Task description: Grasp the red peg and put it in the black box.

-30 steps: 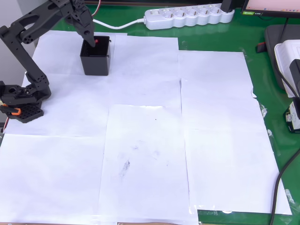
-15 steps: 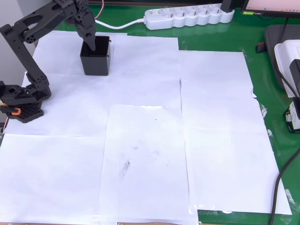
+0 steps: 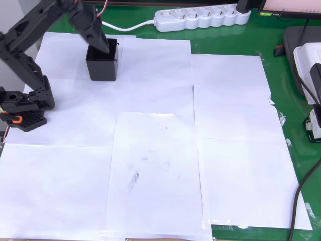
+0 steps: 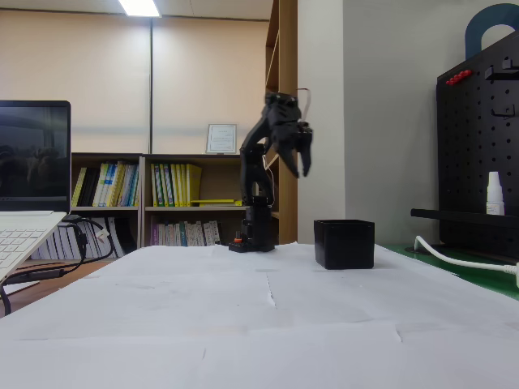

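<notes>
On the green surface (image 3: 235,40): white paper sheets (image 3: 150,150) cover most of it, with a white power strip (image 3: 200,17) along the far edge in the overhead view.
Arm: black SO-100 arm (image 4: 258,174), its base at the left edge in the overhead view, reaching up and over toward the box.
Black box (image 3: 103,63): standing upright on the paper, open top up, near the far left corner in the overhead view; in the fixed view (image 4: 345,243) it sits low and to the right of the arm's base.
End effector (image 4: 302,164): raised well above the box rim in the fixed view, fingers pointing down and parted, with nothing visible between them.
Red peg: I can't spot it anywhere on the paper; my guess is it lies inside the box, whose dark interior hides it.
Key relation: the box is below the end effector and slightly right of it in the fixed view, so any further move would be straight up and away.
</notes>
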